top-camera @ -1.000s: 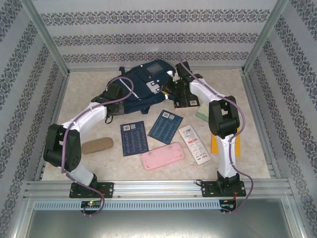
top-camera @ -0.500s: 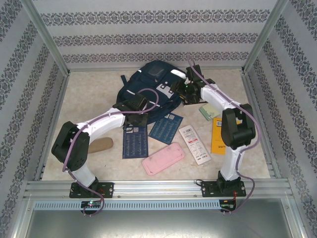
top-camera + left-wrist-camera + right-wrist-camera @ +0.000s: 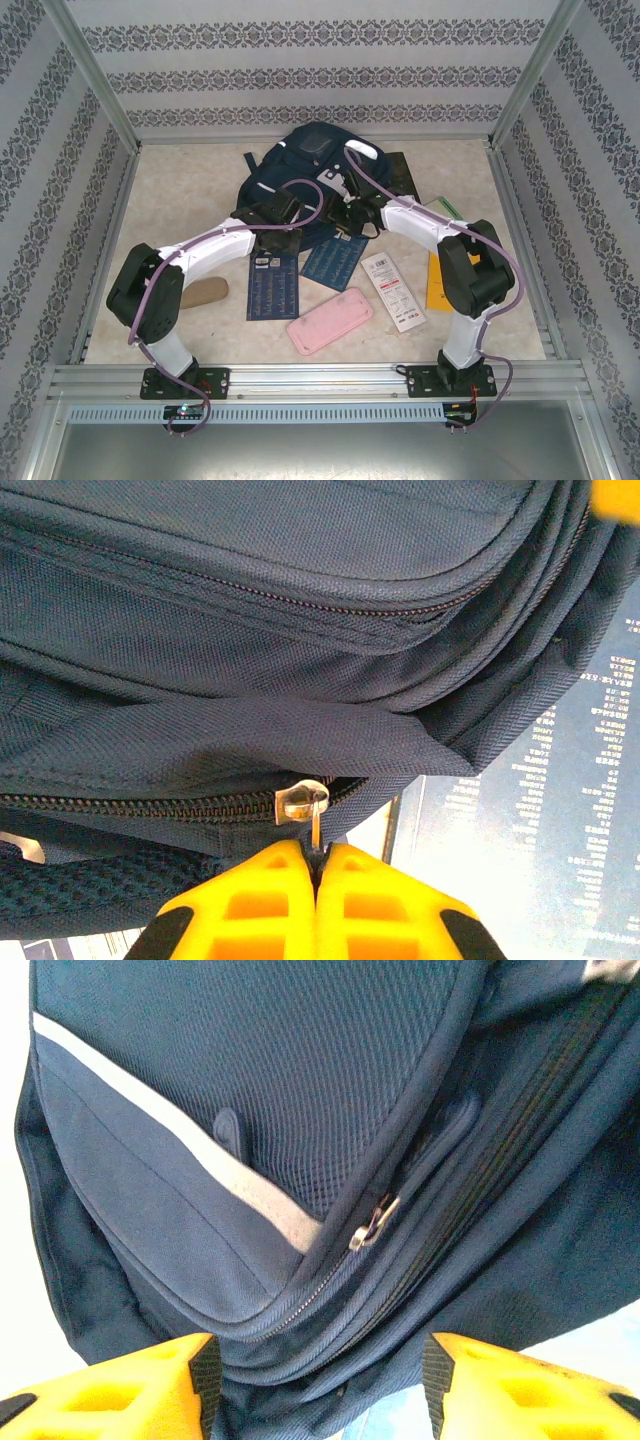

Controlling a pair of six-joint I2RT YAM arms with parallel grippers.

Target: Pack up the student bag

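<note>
- Student bag: lies flat at the far middle of the table, with both arms reaching onto its near edge.
- Left gripper: clamped tight on the thin metal zip pull of a main compartment. The teeth to the left of the slider are closed.
- Right gripper: jaws wide apart and holding nothing. It hovers just off the bag's side, near a second zip pull.
- Loose items outside the bag, near side of the table: pink pencil case, dark blue booklets, white packet, brown pouch, orange book.
- Progress, as judged: early, at the opening stage. No compartment shows an opening wide enough to load, so all the packing is left.
- Overhead view: gives the layout and the count of unpacked items.
- Left wrist view: gives the pinch on the pull, too small to tell from above.
- Right wrist view: gives the mesh panel, the white stripe and the empty gap between the fingers.
</note>
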